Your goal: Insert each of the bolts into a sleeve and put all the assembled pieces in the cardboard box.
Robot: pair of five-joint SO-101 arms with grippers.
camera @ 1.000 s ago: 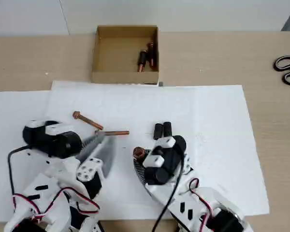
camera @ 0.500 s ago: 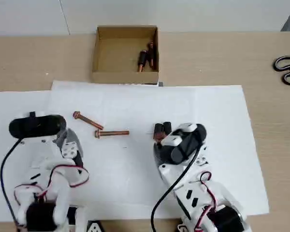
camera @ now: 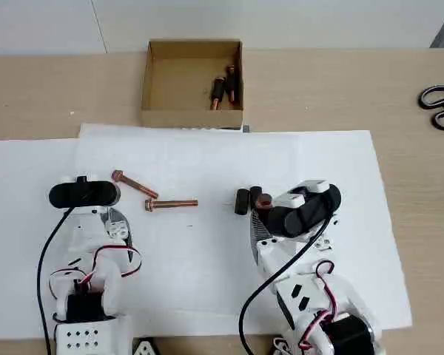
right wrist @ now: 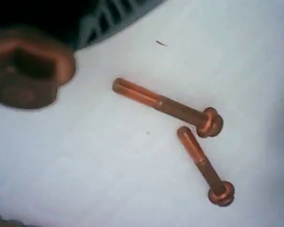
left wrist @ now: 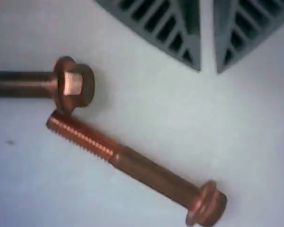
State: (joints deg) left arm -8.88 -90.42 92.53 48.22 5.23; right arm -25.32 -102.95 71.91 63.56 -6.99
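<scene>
Two loose copper bolts (camera: 133,183) (camera: 170,203) lie on the white paper (camera: 340,170), left of centre. They also appear in the left wrist view (left wrist: 137,168) (left wrist: 42,85) and the right wrist view (right wrist: 165,106) (right wrist: 206,165). My left gripper (left wrist: 207,70) hangs just beside them, shut and holding nothing. My right gripper (camera: 264,208) is shut on a third bolt, whose head (camera: 263,200) shows close up (right wrist: 26,71). That head sits right beside two black sleeves (camera: 242,201) (camera: 255,192). The cardboard box (camera: 163,81) at the back holds assembled pieces (camera: 223,85).
Black scissors (camera: 440,105) lie at the table's far right edge. The middle of the paper and the strip between the paper and the box are free. Both arm bases stand at the near edge.
My right gripper carried its bolt to the right and away, up to the sleeves. My left arm drew back from the loose bolts toward the left.
</scene>
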